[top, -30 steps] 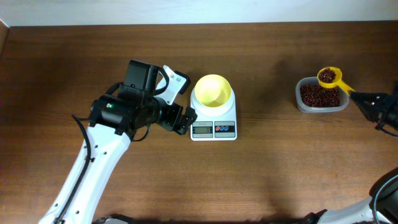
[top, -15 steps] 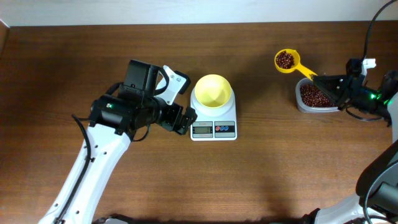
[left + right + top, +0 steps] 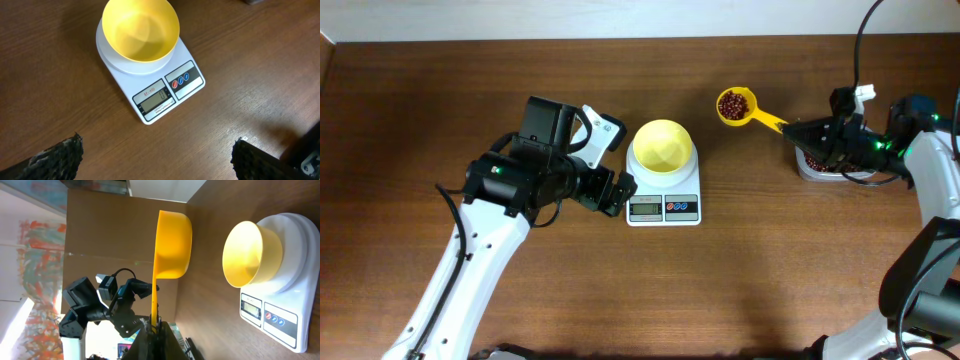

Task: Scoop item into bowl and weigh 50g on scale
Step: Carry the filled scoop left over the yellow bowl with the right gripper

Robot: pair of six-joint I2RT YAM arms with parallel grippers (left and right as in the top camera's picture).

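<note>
My right gripper (image 3: pixel 800 130) clamps scoop (image 3: pixel 735 105) handle, beans (image 3: pixel 733 103) aboard, 2 o'clock of bowl (image 3: pixel 663 144); container (image 3: pixel 812 172) mostly hidden. My left gripper (image 3: pixel 618 192) wide, empty; scale (image 3: pixel 664 208) display unreadable.

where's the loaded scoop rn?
Overhead, right of centre: the scoop is held by the right end effector, between the bowl and the clear container.
</note>
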